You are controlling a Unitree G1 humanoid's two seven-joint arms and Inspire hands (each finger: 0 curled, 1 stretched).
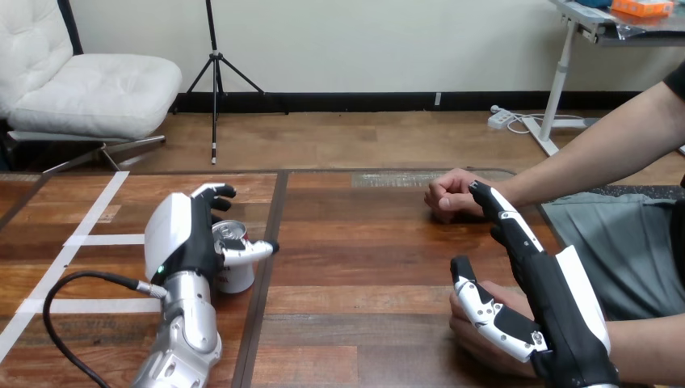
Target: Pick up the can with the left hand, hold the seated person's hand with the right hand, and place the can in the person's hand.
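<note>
White metal can with silver top (pixel 236 276) stands upright on brown wooden bench (pixel 363 267), at 8 o'clock of view. We see left hand (pixel 182 238) wrapped round it, fingers at can's 12 o'clock, thumb at 3 o'clock. Right hand (pixel 549 291) at 4 o'clock, fingers straight, thumb lying over person's lower hand (pixel 476 343). Person's fist (pixel 448 196) at 3 o'clock, just beside right fingertips.

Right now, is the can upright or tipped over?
Upright. The can stands on its base on the table, silver top facing up, with the left hand curled round it.
</note>
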